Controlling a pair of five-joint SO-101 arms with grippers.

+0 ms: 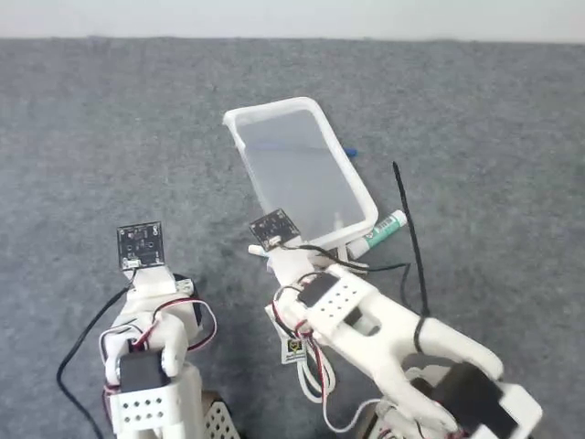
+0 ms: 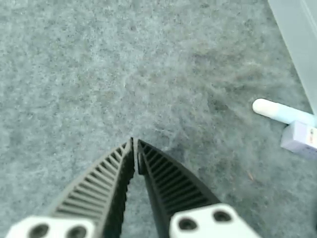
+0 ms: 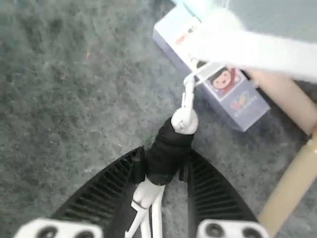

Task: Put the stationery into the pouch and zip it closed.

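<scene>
In the right wrist view, the right end effector [image 3: 166,154] is at the black zipper pull [image 3: 171,134], its jaws still part open around it. The pull's metal clip is leading up-frame to the white zipper band [image 3: 247,47]. Just past the clip, a small pale box [image 3: 213,74] is lying partly under that band, and a beige stick [image 3: 292,181] is crossing the right edge. Whether these are resting in the mouth or outside it cannot be told.

In the high view, the pouch [image 1: 271,108] is lying straight ahead of this arm. Its long axis is running from frame centre toward the upper left, so the zip's travel is probably heading away from the arm along the rim. A green-capped marker [image 1: 379,231] is lying against the near right corner.

The left end effector [image 2: 135,144] is hovering at lower left, farther from the pouch, its jaws all but touching and gripping nothing. Open grey worktop [image 1: 110,128] is surrounding the pouch, with its far edge lying near the top of the frame.
</scene>
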